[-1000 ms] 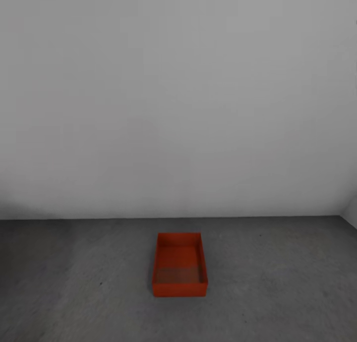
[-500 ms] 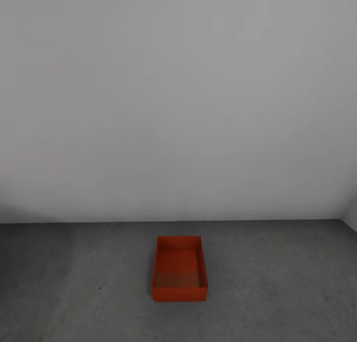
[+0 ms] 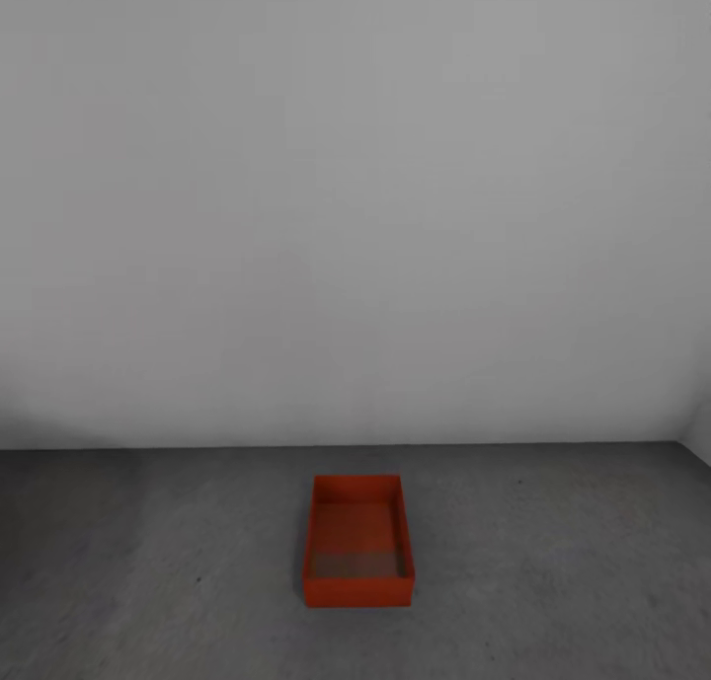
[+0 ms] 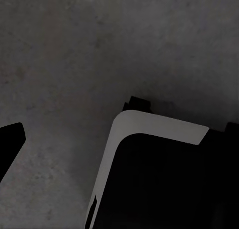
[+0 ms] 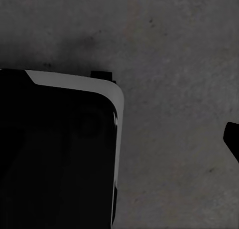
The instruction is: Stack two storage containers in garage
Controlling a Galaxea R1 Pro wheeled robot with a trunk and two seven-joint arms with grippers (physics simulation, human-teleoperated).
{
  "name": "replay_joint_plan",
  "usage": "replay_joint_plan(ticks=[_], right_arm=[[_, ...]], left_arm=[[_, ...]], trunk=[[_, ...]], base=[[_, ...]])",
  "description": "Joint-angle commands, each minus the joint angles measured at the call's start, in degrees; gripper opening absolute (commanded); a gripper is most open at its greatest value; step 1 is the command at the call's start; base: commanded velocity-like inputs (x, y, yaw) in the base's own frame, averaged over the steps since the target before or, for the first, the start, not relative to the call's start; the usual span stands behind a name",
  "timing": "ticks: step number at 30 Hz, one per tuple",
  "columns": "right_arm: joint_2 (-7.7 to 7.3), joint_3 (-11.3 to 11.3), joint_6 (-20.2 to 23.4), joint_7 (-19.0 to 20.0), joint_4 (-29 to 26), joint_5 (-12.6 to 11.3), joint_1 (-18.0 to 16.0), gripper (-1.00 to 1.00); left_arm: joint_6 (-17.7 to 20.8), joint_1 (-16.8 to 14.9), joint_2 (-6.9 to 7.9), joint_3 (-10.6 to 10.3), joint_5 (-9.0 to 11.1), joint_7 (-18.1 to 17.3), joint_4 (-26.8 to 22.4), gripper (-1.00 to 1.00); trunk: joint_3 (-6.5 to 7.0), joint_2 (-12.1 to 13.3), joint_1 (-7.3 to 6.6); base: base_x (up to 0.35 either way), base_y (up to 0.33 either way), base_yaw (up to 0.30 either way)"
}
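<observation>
One orange-red open-top storage container stands alone and empty on the dark grey concrete floor of the garage, a short way from the plain white wall. In the left wrist view, my left gripper hangs above the floor, with one dark fingertip far out at the frame's edge. The right gripper hangs likewise over concrete, one fingertip at the edge. Nothing sits between the fingers of either gripper. Both are far from the container.
My own dark base with its pale rim fills part of the left wrist view, and the same base shows in the right wrist view. A wall corner lies at the far right.
The whole head picture has slid down slightly, so the camera moved. The container stays where it was on the floor.
</observation>
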Motion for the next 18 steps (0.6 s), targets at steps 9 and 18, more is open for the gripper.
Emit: replay_joint_plan(ticks=[9,18], right_arm=[[0.08,0.48,-0.36,0.00,0.14,-0.36,-0.07,1.00],[0.11,0.48,-0.47,0.00,0.14,-0.44,-0.07,1.00]], left_arm=[[-0.16,-0.03,-0.02,-0.23,0.28,0.12,0.03,1.00],[-0.16,-0.03,-0.04,-0.23,0.28,0.12,0.03,1.00]], trunk=[[0.46,-0.04,0.00],[1.22,-0.04,0.00]], base=[[0.000,0.000,0.041],[0.000,0.000,0.067]])
